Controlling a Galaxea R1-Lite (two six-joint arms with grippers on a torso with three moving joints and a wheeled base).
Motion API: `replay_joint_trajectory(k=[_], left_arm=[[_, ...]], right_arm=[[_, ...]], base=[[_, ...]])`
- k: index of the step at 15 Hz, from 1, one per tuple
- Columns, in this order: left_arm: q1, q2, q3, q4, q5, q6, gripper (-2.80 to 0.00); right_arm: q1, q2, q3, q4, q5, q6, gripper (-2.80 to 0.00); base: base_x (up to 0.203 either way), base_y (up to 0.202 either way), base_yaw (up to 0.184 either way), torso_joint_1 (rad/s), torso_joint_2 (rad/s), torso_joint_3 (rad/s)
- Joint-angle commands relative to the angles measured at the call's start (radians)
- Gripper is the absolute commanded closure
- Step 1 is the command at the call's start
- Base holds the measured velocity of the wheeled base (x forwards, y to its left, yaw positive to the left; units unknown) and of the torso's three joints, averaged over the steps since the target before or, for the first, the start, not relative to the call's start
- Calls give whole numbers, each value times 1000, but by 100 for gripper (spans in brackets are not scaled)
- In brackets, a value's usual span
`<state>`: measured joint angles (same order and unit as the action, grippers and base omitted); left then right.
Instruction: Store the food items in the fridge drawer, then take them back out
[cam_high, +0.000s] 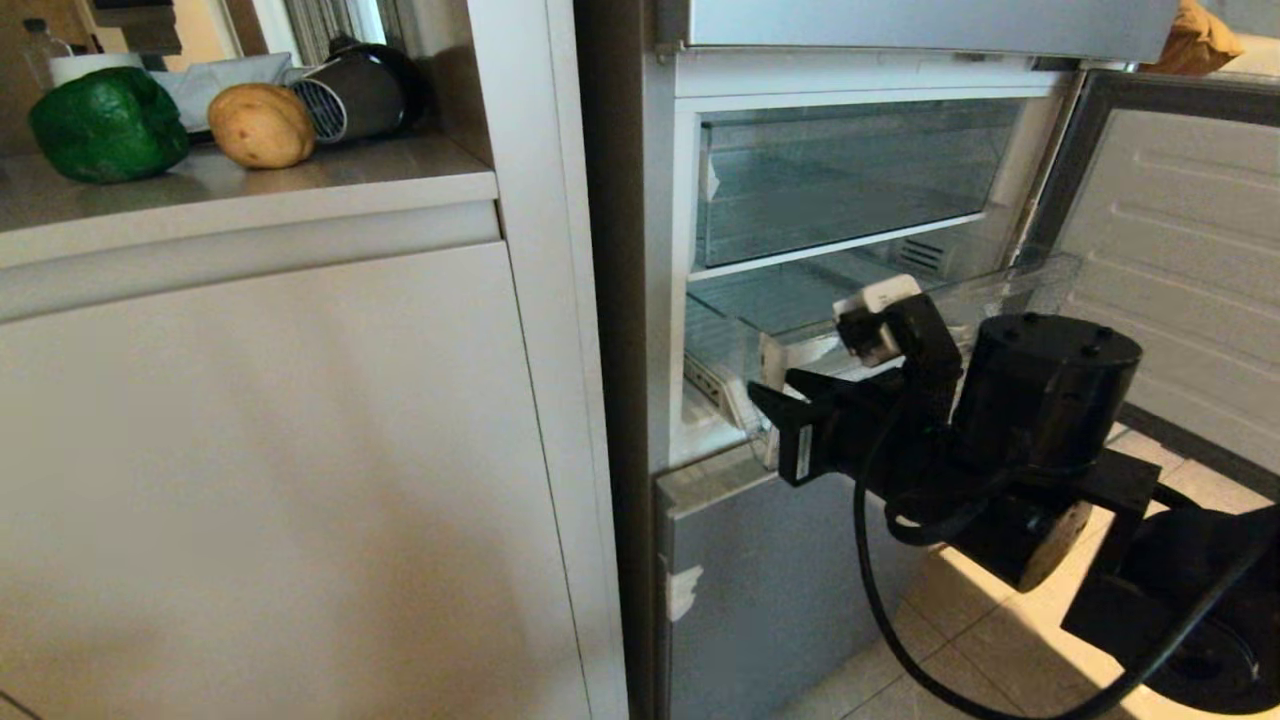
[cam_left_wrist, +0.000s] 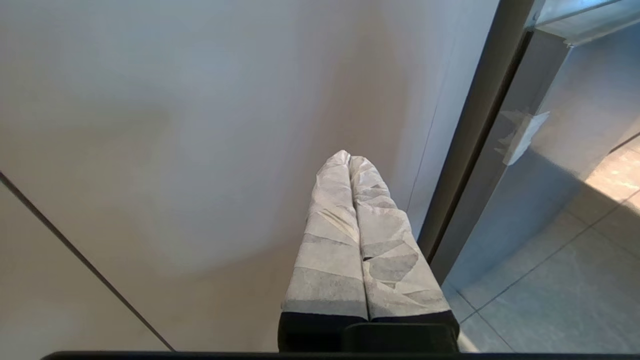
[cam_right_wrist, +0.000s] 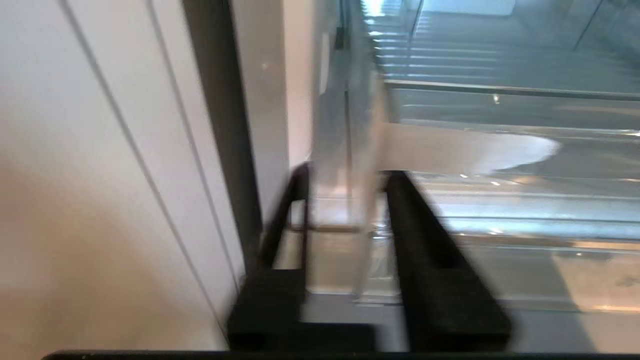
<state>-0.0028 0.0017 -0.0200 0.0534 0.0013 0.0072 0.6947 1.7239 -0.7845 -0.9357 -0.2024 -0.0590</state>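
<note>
The dark-green bell pepper (cam_high: 108, 125) and the tan-brown potato (cam_high: 261, 125) sit side by side on the counter (cam_high: 330, 180) at the upper left, away from both arms. The clear fridge drawer (cam_high: 1010, 285) stands pulled out of the open fridge and looks empty. My right gripper (cam_high: 775, 405) is at the drawer's front left corner. In the right wrist view its black fingers stand open (cam_right_wrist: 346, 174), with the drawer's clear wall (cam_right_wrist: 365, 210) in the gap between them. My left gripper (cam_left_wrist: 348, 156) is shut, its white-wrapped fingers pointing at the cabinet front, holding nothing.
A grey hair dryer (cam_high: 355, 90) lies behind the potato on the counter. The white cabinet front (cam_high: 280, 480) fills the left side. The fridge door (cam_high: 1180, 260) hangs open at the right, above a tiled floor. A silver-blue lower panel (cam_high: 780, 580) sits under the drawer.
</note>
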Motion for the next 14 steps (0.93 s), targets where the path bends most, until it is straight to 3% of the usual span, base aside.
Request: replay_joint_trajectory(k=[1,7,14], left_arm=[[0,0,0,0,0,0,0],[0,0,0,0,0,0,0],[0,0,0,0,0,0,0]], right_arm=[[8,-57,54,-2,-5,1,-280],[36,-175,160,-1,-22,-3,-280],[71,-391,315,11,-157,-13,-280]], base=[[0,0,0,0,0,0],[0,0,0,0,0,0],[0,0,0,0,0,0]])
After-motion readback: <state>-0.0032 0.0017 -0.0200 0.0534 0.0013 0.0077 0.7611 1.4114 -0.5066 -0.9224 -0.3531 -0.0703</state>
